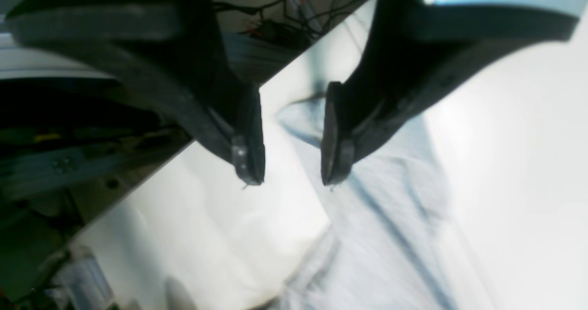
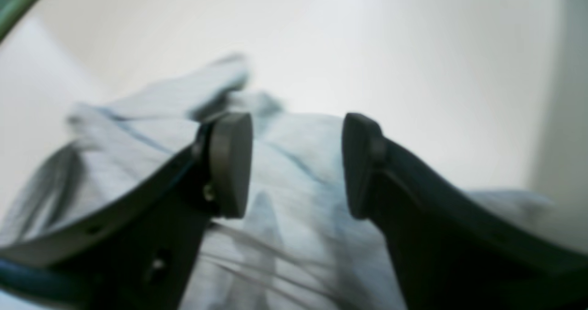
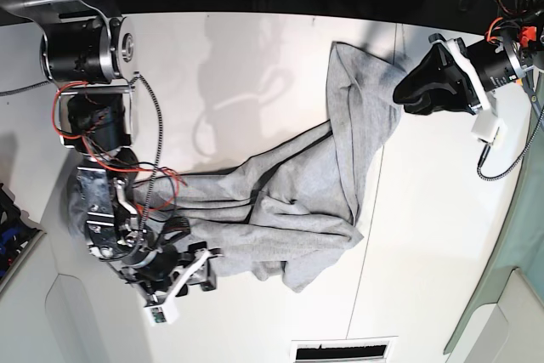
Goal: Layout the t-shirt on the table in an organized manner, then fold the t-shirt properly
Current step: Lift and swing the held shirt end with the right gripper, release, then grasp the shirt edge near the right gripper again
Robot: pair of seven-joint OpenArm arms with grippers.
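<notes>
Base view: white table [image 3: 442,235] filling most of the frame, thin dark seam running down it right of centre. Across the middle, the t-shirt [image 3: 289,210], light heather grey, bunched and creased rather than flat: one long band reaching up toward the far edge near the left gripper [image 3: 406,91], the bulk spread leftward toward the right gripper [image 3: 194,271], a rounded fold hanging at the lower middle. No print, lettering or label readable on the cloth from any view; only plain grey fabric and folds.

At the base view's left, the right arm with red and black wiring, its white-tipped gripper low at the shirt's lower left edge. At the upper right, the left arm's dark gripper just beside the top of the shirt's upper band.

Left wrist view: blurred; dark fingers [image 1: 250,154] standing apart, a clear gap between them, nothing pinched, shirt and table beneath.

Right wrist view: also blurred; rounded pads [image 2: 229,163] well apart, wrinkled grey cloth seen through the gap, no fabric caught between them. Strip of green at the top left corner, too small to identify.
</notes>
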